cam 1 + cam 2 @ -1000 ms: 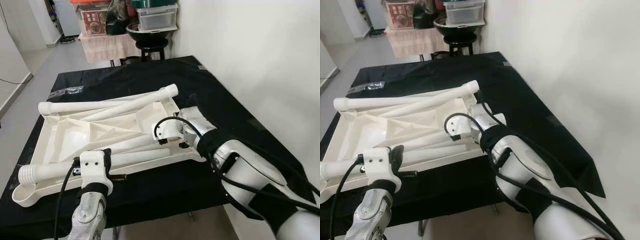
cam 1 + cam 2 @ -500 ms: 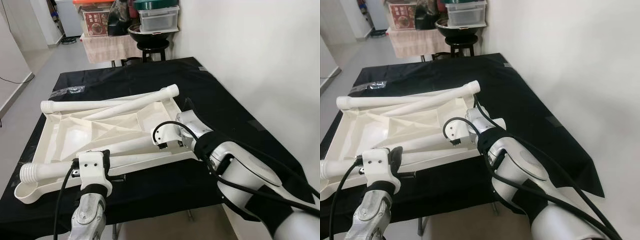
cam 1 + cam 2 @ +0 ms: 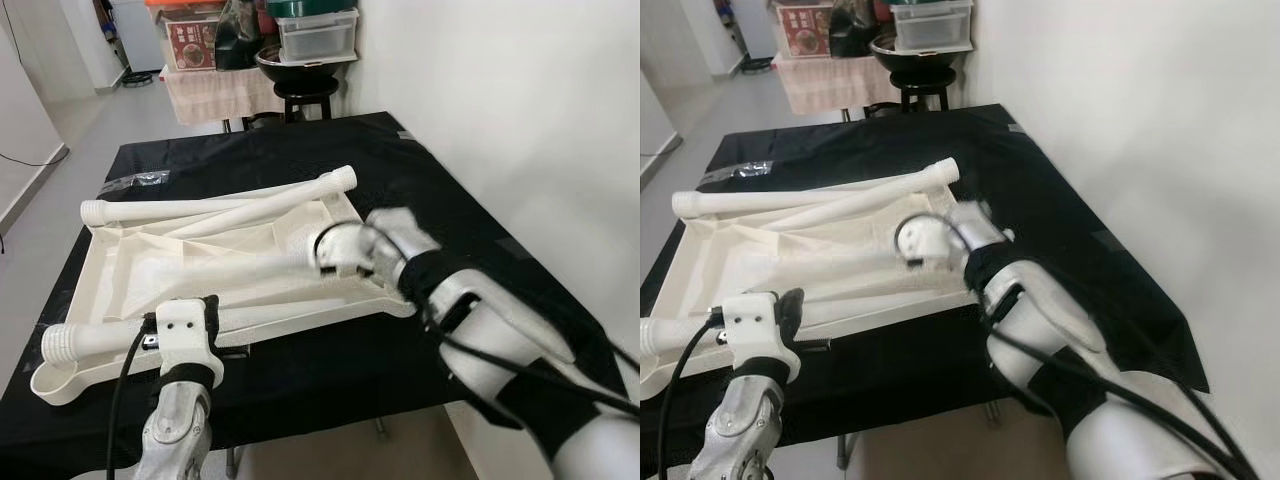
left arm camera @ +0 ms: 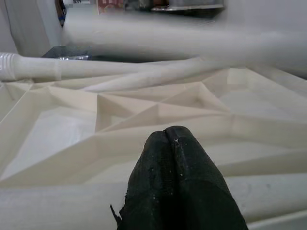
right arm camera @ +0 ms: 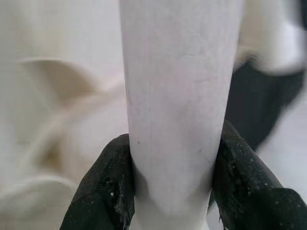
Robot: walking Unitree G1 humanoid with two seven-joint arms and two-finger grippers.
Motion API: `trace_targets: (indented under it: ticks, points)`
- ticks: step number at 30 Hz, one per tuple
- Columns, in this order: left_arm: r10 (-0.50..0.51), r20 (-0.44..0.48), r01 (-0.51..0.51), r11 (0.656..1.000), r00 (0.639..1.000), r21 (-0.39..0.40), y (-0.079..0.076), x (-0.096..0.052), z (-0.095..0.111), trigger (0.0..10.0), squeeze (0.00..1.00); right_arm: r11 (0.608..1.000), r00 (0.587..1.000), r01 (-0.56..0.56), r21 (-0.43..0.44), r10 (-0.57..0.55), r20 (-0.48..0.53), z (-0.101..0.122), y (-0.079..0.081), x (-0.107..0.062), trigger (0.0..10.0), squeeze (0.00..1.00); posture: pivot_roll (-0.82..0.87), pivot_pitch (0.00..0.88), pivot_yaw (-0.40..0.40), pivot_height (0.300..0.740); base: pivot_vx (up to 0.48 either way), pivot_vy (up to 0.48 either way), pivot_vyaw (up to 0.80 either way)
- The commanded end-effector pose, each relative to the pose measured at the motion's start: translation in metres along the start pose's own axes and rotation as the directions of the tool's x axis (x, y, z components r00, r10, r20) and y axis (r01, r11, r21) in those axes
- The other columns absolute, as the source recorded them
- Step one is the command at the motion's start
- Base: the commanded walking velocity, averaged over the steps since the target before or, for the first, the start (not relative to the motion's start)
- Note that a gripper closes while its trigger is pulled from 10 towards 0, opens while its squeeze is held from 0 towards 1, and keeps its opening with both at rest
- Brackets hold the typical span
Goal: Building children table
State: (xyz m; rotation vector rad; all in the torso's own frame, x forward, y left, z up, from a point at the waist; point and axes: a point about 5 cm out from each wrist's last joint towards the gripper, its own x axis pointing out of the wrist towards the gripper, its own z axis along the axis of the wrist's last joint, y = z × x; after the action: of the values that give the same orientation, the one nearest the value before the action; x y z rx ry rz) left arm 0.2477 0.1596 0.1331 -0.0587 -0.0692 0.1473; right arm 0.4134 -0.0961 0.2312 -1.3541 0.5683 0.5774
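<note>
right wrist view shows right gripper [image 5: 172, 182] clamping a white leg [image 5: 177, 96].

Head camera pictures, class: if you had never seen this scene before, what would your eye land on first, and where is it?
First, the big white tabletop lying underside up on the black-covered table, with long white legs resting along its far edge. Next, the right gripper, its jaws clamped on a white leg over the panel's right part, blurred. The left gripper, jaws shut, sits by the leg at the near edge.
</note>
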Motion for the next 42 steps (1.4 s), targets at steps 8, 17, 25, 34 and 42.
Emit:
trace_targets:
  ticks: [8, 17, 25, 34, 42]
  points:
    - [-0.052, 0.064, 0.053, 0.999, 0.997, -0.007, -0.001, 0.010, 0.016, 10.0, 0.00, 0.969, 0.988, -0.008, 0.245, -0.030, 0.152, -0.002, -0.014, -0.009, 0.0, 0.00, -0.10, 0.000, 0.025, 0.740, 0.000, 0.000, 0.00]
    - [-0.168, 0.359, 0.255, 0.944, 0.918, -0.211, -0.004, 0.030, 0.095, 10.0, 1.00, 0.848, 0.783, -0.171, 0.502, -0.193, 0.592, 0.036, -0.009, -0.016, 10.0, 0.00, -0.08, 0.000, 0.028, 0.740, 0.000, 0.000, 0.00]
    - [-0.148, 0.469, 0.312, 0.904, 0.871, -0.293, 0.002, 0.039, 0.132, 10.0, 1.00, 0.874, 0.622, -0.120, 0.472, -0.304, 0.722, 0.050, 0.013, -0.017, 10.0, 0.00, -0.08, 0.000, 0.045, 0.740, 0.000, 0.000, 0.00]
    - [-0.212, 0.477, 0.370, 0.890, 0.853, -0.265, -0.004, 0.041, 0.137, 10.0, 1.00, 0.895, 0.594, -0.134, 0.425, -0.270, 0.757, 0.057, 0.030, -0.016, 10.0, 0.00, -0.08, 0.000, 0.054, 0.740, 0.000, 0.000, 0.00]
    - [-0.316, 0.501, 0.444, 0.882, 0.806, -0.158, -0.010, 0.042, 0.149, 10.0, 1.00, 0.922, 0.562, -0.155, 0.356, -0.214, 0.799, 0.073, 0.052, -0.015, 10.0, 0.00, -0.10, 0.000, 0.063, 0.740, 0.000, 0.000, 0.00]
